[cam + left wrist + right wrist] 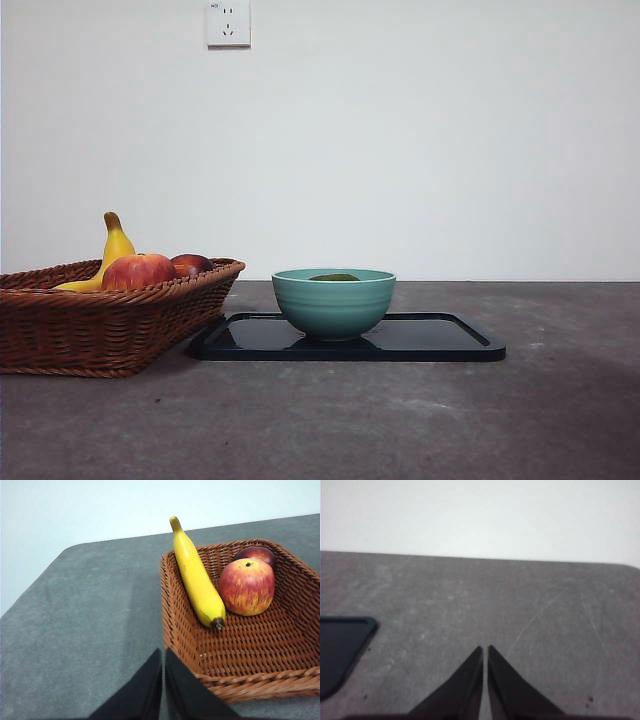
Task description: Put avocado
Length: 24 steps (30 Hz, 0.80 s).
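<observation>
The left gripper (pixel 163 652) has its 2 black jaws pressed together, holding nothing, above bare grey table (pixel 80 630) just beside the near corner of the brown woven wicker basket (pixel 240 685). The right gripper (pixel 485 650) is likewise closed and empty over the table, with only a corner of the glossy black rectangular tray (pixel 340 645) showing near it. Neither arm appears in the front view.

The dark olive-green avocado (pixel 334 277) lies in the ribbed teal ceramic bowl (pixel 333 305), which stands on the tray; only a thin sliver of its top clears the rim, and neither wrist view shows it.

The left wrist view shows the basket's inside: a long yellow banana (pixel 197 580) leaning on the wall, a red-and-yellow streaked apple (pixel 246 586) beside it, and a darker red fruit (pixel 256 554) mostly hidden behind the apple. The basket's left end is cut off in the front view.
</observation>
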Each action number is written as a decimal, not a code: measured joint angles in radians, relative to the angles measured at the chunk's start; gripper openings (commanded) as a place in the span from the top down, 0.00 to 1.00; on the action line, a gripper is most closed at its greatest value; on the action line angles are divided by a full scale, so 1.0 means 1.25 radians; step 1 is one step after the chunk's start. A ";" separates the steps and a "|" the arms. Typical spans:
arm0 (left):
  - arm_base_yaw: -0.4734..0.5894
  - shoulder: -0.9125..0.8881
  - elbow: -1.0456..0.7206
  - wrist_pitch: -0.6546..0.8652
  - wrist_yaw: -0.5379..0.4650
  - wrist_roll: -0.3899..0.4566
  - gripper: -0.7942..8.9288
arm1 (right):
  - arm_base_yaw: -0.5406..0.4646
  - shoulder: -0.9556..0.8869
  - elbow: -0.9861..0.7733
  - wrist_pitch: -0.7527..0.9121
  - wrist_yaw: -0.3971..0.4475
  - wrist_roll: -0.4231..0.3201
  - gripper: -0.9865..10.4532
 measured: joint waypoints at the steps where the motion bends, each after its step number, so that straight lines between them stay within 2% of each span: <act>1: 0.000 0.000 0.000 0.000 0.000 0.000 0.91 | 0.000 0.000 0.000 -0.011 0.000 0.001 0.91; 6: 0.000 0.000 0.000 0.000 0.000 0.000 0.91 | 0.000 0.000 0.000 -0.073 -0.001 0.004 0.91; 24: 0.000 0.000 0.000 0.000 0.000 0.000 0.91 | 0.000 0.001 0.001 -0.069 0.000 0.009 0.91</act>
